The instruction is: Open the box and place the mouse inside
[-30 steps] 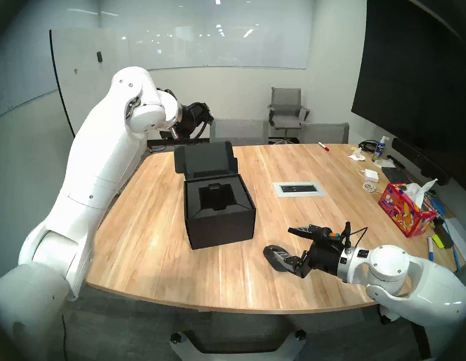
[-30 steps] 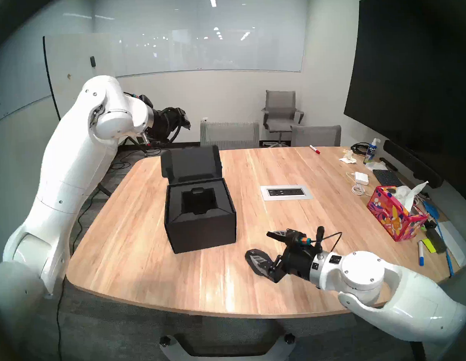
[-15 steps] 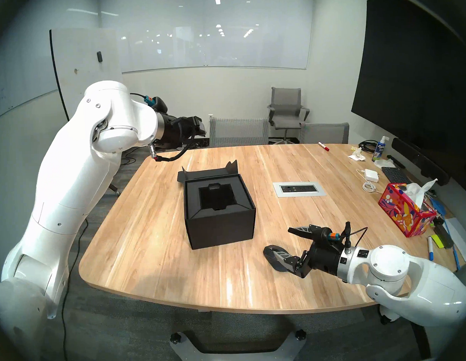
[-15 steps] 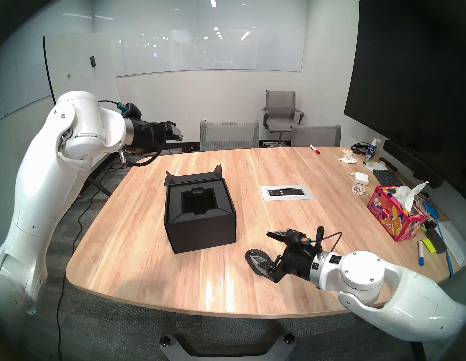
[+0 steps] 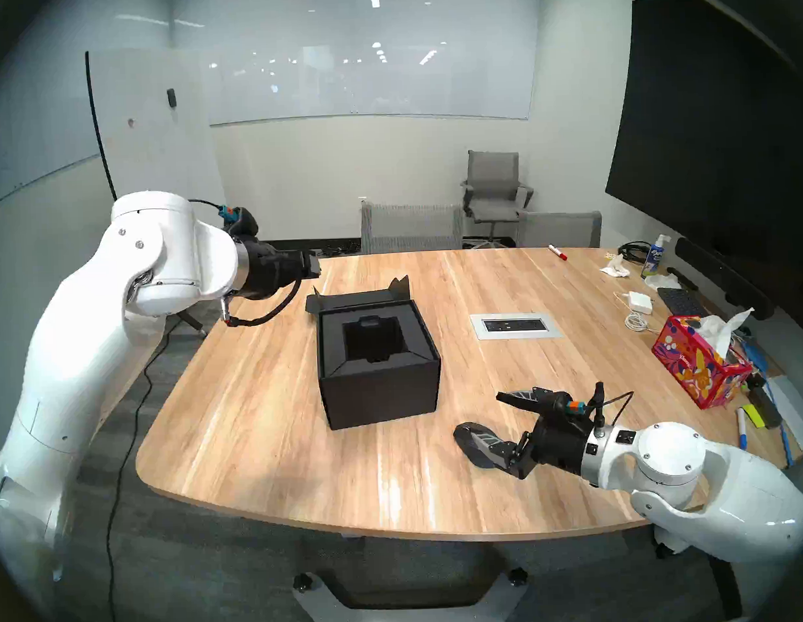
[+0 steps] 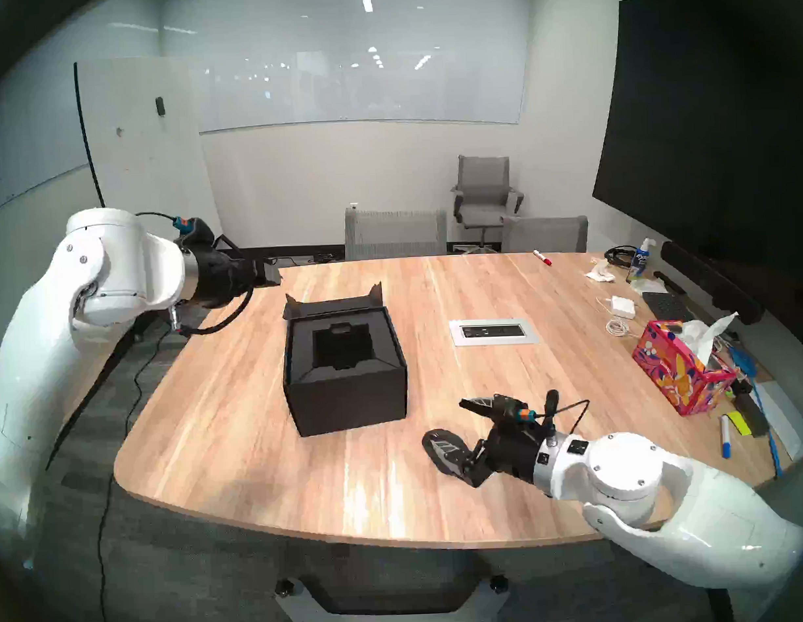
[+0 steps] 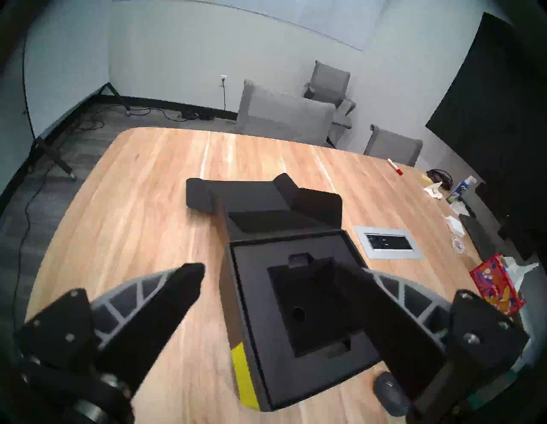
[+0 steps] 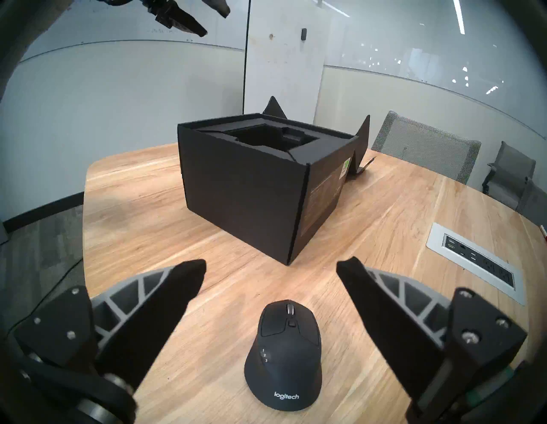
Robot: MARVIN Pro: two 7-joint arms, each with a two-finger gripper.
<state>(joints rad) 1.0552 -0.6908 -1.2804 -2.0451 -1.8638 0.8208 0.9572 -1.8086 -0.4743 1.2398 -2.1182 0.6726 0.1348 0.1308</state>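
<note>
Showing the mouse (image 8: 283, 355) plainly only in the right wrist view, lower centre, lying on the table (image 8: 207, 296) between the spread fingers (image 8: 165, 299) of the right gripper (image 8: 270, 266), untouched and with a clear gap either side. Hiding that same mouse behind the right gripper (image 5: 480, 414) in the head views, lower right. Catching only a dark sliver of it (image 7: 390, 395) in the left wrist view, bottom right, beside the box (image 7: 296, 311).

Revealing a yellow-green strip (image 7: 244, 376) on the box's near left edge in the left wrist view only; a small green label (image 8: 344, 169) appearing on the right face in the right wrist view.

Sitting mid-table in the head view, the box (image 5: 380, 395), lid (image 5: 358, 298) folded back flat behind it, square recess (image 5: 373, 341) gaping upward, bare wood all round and broad open table toward the lower left of the frame.

Hovering at the left of the frame, above the table's far left corner, the left gripper (image 5: 314, 265), well apart from the box, fingers (image 7: 165, 296) wide apart and gripping nothing.

Counting: one box, one mouse, two grippers, both spread wide and empty; one red tissue box (image 5: 699, 366) at the right edge.
</note>
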